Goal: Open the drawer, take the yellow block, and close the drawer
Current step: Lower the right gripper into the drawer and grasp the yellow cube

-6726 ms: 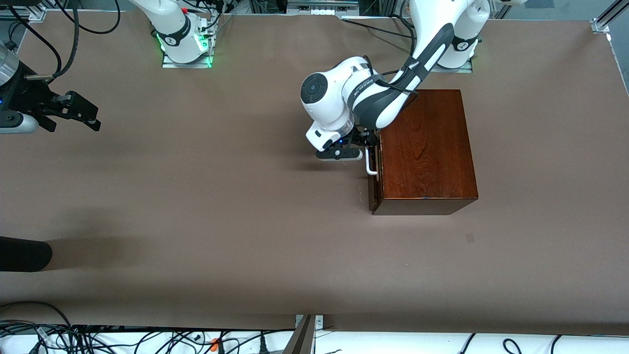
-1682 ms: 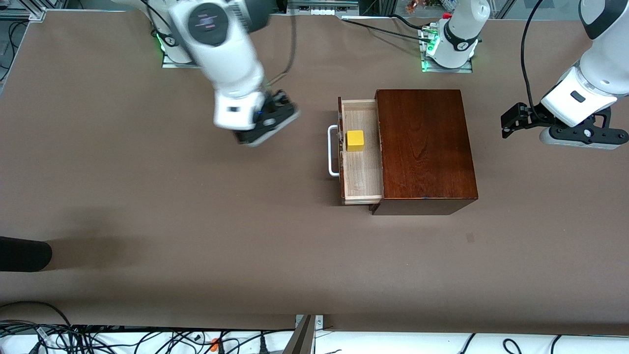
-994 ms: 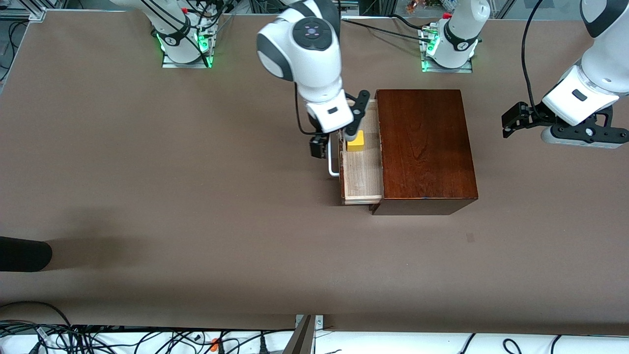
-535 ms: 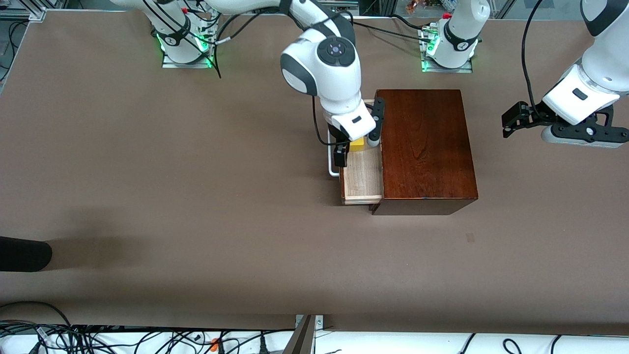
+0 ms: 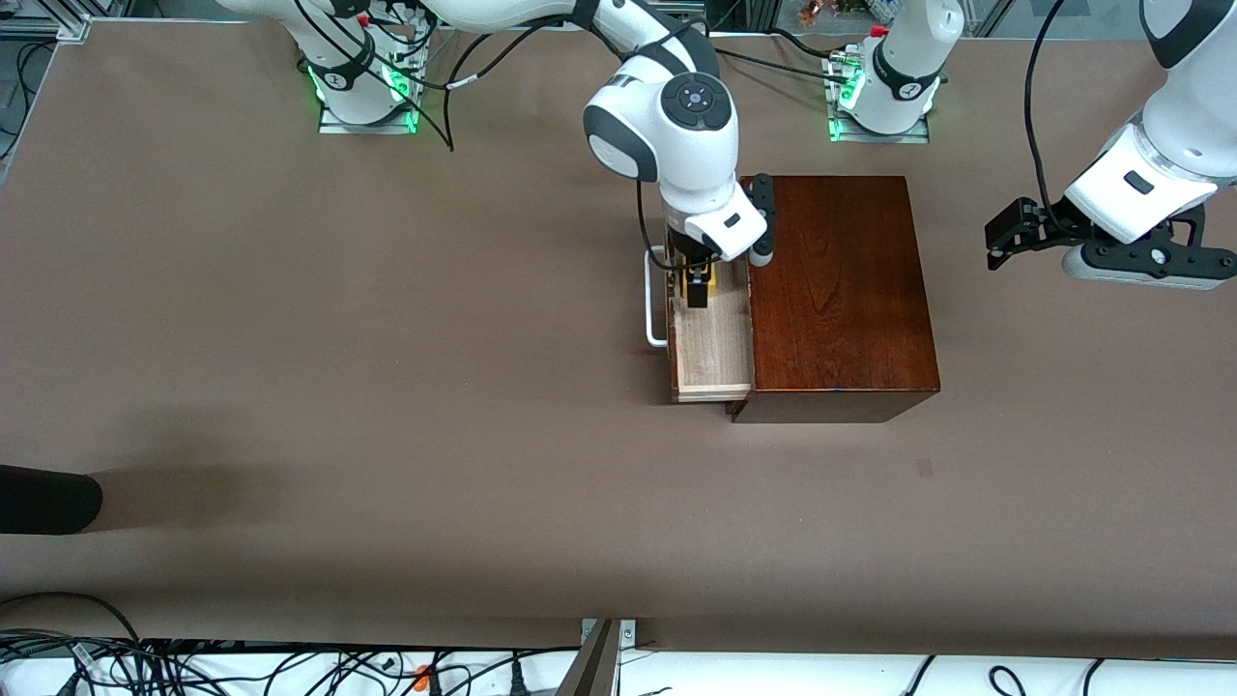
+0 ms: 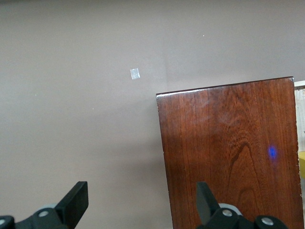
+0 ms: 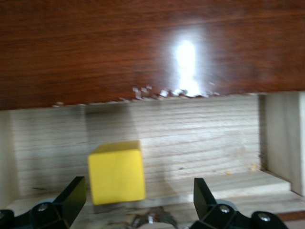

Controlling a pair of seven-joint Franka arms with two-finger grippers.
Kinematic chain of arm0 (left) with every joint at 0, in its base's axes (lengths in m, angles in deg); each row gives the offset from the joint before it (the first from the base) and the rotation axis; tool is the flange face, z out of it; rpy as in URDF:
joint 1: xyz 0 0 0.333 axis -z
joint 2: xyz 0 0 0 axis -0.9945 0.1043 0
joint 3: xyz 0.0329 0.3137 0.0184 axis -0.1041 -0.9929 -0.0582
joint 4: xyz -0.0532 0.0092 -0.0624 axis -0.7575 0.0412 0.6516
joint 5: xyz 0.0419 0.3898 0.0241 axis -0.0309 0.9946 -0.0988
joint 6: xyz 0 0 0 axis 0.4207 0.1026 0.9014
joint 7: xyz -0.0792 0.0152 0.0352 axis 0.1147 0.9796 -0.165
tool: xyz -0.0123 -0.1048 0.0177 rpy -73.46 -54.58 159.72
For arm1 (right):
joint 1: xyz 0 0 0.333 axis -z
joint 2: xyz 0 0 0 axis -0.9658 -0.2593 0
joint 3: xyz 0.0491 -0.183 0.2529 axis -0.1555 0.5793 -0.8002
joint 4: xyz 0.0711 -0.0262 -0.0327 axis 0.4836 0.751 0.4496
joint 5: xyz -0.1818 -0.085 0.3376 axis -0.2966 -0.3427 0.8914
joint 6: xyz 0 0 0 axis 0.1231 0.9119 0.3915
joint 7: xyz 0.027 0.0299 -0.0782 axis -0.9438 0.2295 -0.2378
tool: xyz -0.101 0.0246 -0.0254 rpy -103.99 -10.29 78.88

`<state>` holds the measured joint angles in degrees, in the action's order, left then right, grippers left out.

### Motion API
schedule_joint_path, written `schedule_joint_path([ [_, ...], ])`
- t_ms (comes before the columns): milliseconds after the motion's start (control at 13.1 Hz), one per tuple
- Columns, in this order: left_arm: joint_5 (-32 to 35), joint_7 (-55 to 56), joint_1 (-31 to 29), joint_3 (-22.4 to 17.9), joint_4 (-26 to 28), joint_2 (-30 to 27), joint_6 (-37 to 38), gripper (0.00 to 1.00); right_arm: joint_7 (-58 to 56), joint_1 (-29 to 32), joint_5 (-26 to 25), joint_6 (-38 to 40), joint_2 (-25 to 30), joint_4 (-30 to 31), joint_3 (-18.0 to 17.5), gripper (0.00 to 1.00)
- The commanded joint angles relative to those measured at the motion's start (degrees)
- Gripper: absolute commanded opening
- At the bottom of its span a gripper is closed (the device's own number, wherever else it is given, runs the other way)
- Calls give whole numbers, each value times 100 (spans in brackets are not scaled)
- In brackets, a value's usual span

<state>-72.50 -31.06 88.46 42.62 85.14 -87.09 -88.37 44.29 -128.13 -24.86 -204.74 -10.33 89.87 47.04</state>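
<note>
Yellow block (image 7: 116,171) sits in the pulled-out drawer (image 5: 713,343) of the wooden box (image 5: 836,290), between the spread fingers of the right pincer (image 5: 698,287), lowered apparently to grasp it, while the left pincer (image 5: 1010,235), open and empty, waits above the desk (image 5: 387,387).

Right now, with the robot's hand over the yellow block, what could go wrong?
The yellow block sits off-centre between the open right gripper's fingers, so one finger might land on it or push it instead of straddling it. The drawer is narrow, and a finger could bump its wall or the wooden box. The left gripper waits over the table, so nothing steadies the box.
</note>
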Motion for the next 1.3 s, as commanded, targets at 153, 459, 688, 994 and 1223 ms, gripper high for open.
schedule_joint_path([
  [153,-105,-62,-14,14,-79,-54,160,100,-322,-81,-80,319,-72,-32,-58,100],
  [459,-105,-71,-14,14,-79,-54,230,100,-473,-81,-71,417,-177,-32,-58,100],
  [688,-105,-71,-14,14,-79,-54,231,100,-438,-89,-79,356,-326,-67,-58,100],
  [994,-105,-71,-14,14,-79,-54,231,100,-482,-89,-88,347,-309,-76,-50,61],
  [1223,-105,-71,-14,14,-79,-54,239,100,-420,-46,-62,417,-248,-137,-50,2],
])
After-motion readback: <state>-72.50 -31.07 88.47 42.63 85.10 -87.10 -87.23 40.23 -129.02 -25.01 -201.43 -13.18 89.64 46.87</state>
